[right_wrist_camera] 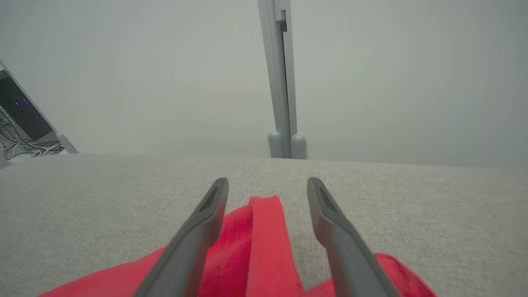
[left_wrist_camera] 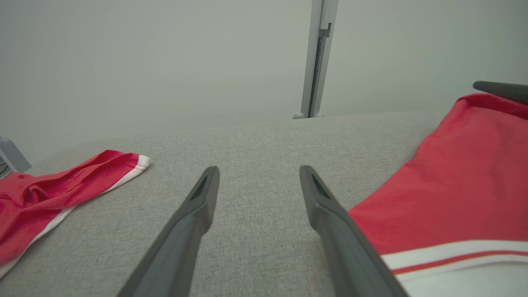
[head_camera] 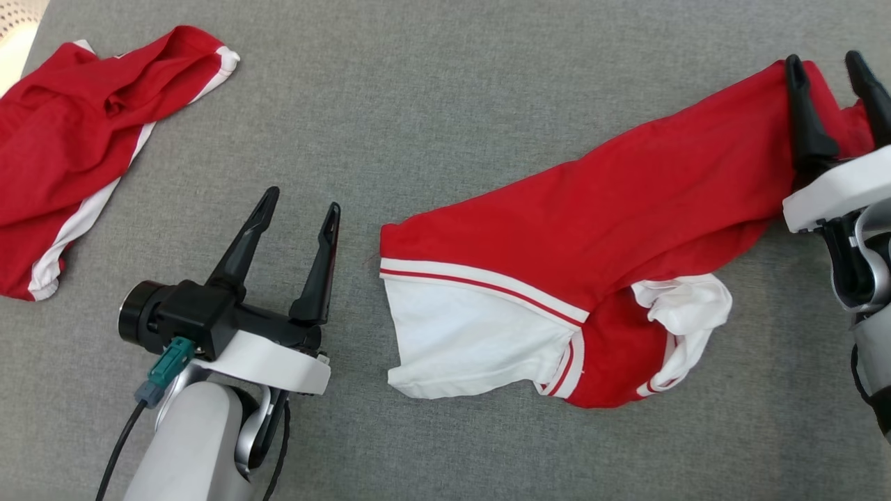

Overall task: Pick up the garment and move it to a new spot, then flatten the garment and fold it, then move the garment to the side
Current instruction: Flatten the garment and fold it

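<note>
**K:** Where's the garment?
**Op:** I have the garment [head_camera: 592,229] centre-right of the head frame, lying on the grey desk [head_camera: 431,104]. It's rumpled, not flat. The red body runs to the upper right. There's a white panel with a red stripe at lower centre, and a white cuff bunched at its lower right.
**K:** Tools?
**Op:** The right tool [head_camera: 823,57] is at the upper right edge, fingers spread, tips over the garment's far red end. In my right wrist view a raised red fold stands between the fingers. The right-hand one is clear of it, so I see no pinch. The left tool [head_camera: 303,197] is lower left, fingers spread, over bare desk just beside the white panel, holding nothing.
**K:** Anything else?
**Op:** I see a second red cloth [head_camera: 76,139] with white trim, heaped in the upper left corner, well apart.
</note>
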